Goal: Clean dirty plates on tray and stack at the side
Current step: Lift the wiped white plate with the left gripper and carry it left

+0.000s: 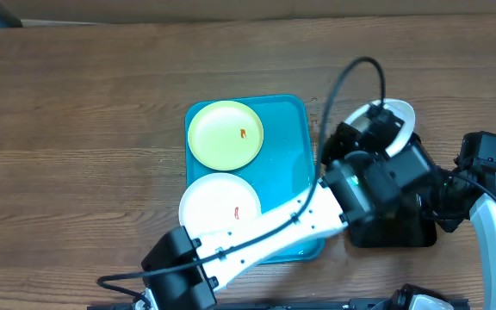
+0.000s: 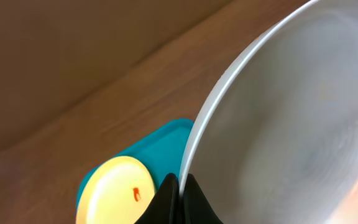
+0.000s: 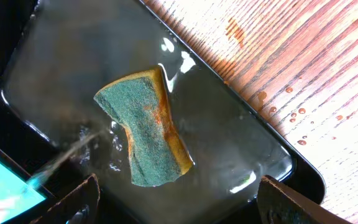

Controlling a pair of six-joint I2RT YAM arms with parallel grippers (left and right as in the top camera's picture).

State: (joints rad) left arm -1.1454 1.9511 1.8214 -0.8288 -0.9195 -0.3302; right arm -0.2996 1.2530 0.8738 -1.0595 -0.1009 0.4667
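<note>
— Blue plastic, that big thing in the middle?
— Yes, that's the tray (image 1: 289,168). It sits on the wooden tabletop (image 1: 76,129). Two plates lie flat in it.
— Which ones?
— The yellow-green plate (image 1: 225,135) is at the 12 o'clock end. The white plate (image 1: 218,207) is at the 6 o'clock end, just beside it. Each has a small red smear (image 1: 243,133) near its middle.
— Where's the third plate (image 1: 400,114)?
— Off the tray, at about 3 o'clock from it. It is white too. The left pincer (image 2: 179,190) is squeezed tight on its rim, and it fills the right part of the left wrist view.
— What is in the way?
— The left arm (image 1: 265,228) comes from 7 o'clock and goes over the tray's 5 o'clock corner, close by the white plate. A black cable (image 1: 351,73) loops above it.
— And the dark thing?
— That's a black tray (image 3: 73,62), at 4 o'clock from the blue one. From above, both arms hide most of it. It has water in it and a green and yellow sponge (image 3: 148,127) lying flat.
— Is the right pincer (image 3: 180,200) holding the sponge?
— No. It hangs over the sponge with its fingers (image 3: 82,199) spread wide and nothing in them. Small brown drops (image 3: 291,112) dot the tabletop by the black tray.
</note>
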